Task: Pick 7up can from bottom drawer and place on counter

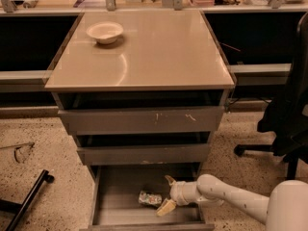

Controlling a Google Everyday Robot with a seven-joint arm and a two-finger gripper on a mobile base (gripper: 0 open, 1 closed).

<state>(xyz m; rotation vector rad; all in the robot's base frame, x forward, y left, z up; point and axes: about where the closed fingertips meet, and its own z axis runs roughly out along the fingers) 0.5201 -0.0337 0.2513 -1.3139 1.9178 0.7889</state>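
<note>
I see my gripper (163, 195) down low, inside the bottom drawer (115, 196). That drawer is pulled out toward me. The gripper's two fingers (167, 179) are spread wide apart, one higher and one lower, and they hold nothing. They point to the left, at the can (150, 198).

The can lies on its side on the drawer floor, near the middle. It is green and white and looks a bit squashed. It sits just left of the gripper, right at the mouth of the open fingers. I cannot tell if a finger touches it.

My white arm (231, 198) comes in from the lower right and reaches over the right side of the drawer.

Above the bottom drawer are the middle drawer (142, 154) and the top drawer (142, 121). Both are grey.

On top of them all is the counter (159, 52). It is tan and shiny. A white bowl (104, 32) stands on its far left corner.

A black chair (288, 109) stands to the right of the drawers, on the speckled floor (48, 148). A black bar (29, 198) lies on the floor at the lower left.
</note>
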